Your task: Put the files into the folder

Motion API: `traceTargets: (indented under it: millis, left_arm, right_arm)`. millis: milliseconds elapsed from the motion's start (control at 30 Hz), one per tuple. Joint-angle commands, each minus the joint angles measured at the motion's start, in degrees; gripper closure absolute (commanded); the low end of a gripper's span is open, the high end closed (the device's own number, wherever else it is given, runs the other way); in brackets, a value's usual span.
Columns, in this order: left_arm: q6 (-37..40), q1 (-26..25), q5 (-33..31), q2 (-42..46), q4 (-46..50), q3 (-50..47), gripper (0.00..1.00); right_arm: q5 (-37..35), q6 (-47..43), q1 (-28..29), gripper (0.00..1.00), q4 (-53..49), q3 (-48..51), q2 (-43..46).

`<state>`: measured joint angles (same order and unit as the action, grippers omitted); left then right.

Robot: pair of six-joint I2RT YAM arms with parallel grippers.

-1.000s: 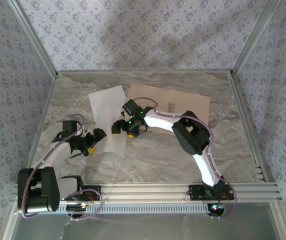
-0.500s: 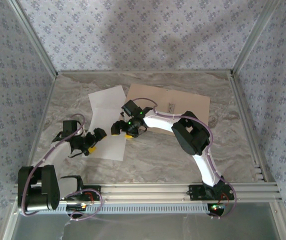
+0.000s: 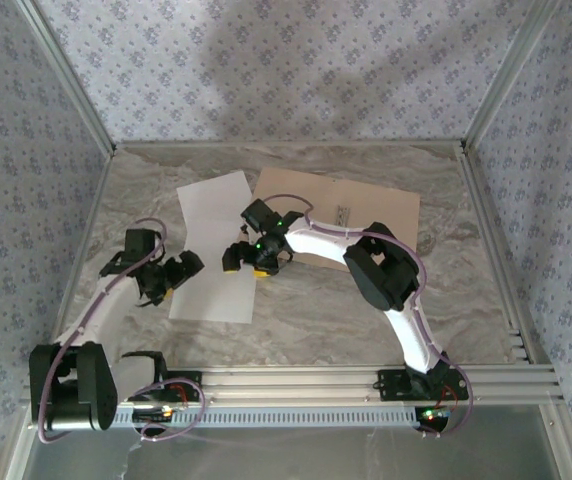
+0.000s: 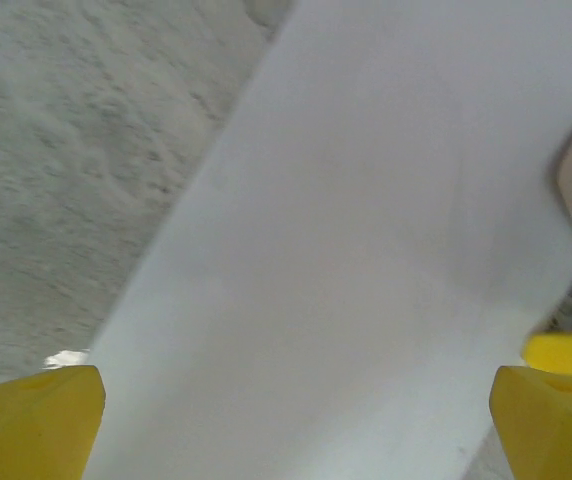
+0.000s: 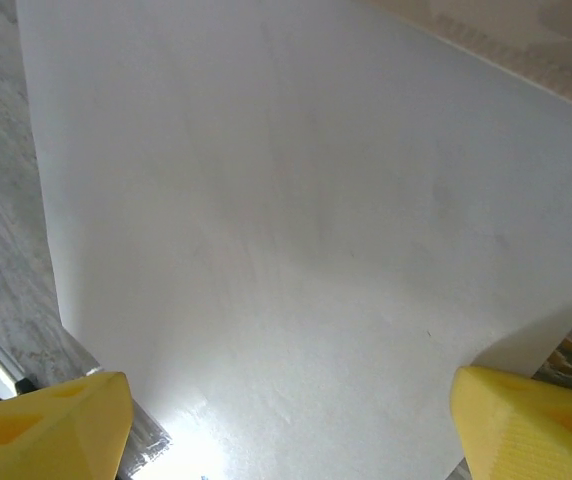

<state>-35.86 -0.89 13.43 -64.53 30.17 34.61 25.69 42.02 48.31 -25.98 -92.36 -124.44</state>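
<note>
White files point(image 3: 214, 205) lie flat on tabletop point(image 3: 296, 320), just left of folder point(image 3: 366, 215), long axis roughly parallel to folder's crease. Left jaws wide apart over sheet edge far from folder; right jaws apart over folder-side edge, nearer folder.

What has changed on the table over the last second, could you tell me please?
The left pincer drew back leftward to the near sheet's left edge, jaws open. That sheet's near edge, lifted a second ago, now lies flat on the table. The right pincer stayed open over the sheet's right edge. The far sheet and the folder did not move.
</note>
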Motion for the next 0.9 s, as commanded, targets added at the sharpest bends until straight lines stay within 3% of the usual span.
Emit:
traceTargets:
  millis: [0, 300, 867]
  left_arm:
    - [0.42, -0.26, -3.82, -1.97, 3.13, 0.56, 0.02]
    - [-1.24, -0.26, 0.83, -3.37, -0.06, -2.25, 0.04]
    - [-3.67, -0.27, 7.42, -2.55, -5.57, -6.92, 0.03]
  right_arm:
    - [-1.67, -1.18, 0.38, 0.14, -4.4, -2.64, -1.74]
    - [-2.23, -0.31, 1.08, 0.13, -5.08, -5.78, -4.85]
    - [2.07, 2.78, 1.54, 0.07, 0.44, -2.27, -5.92]
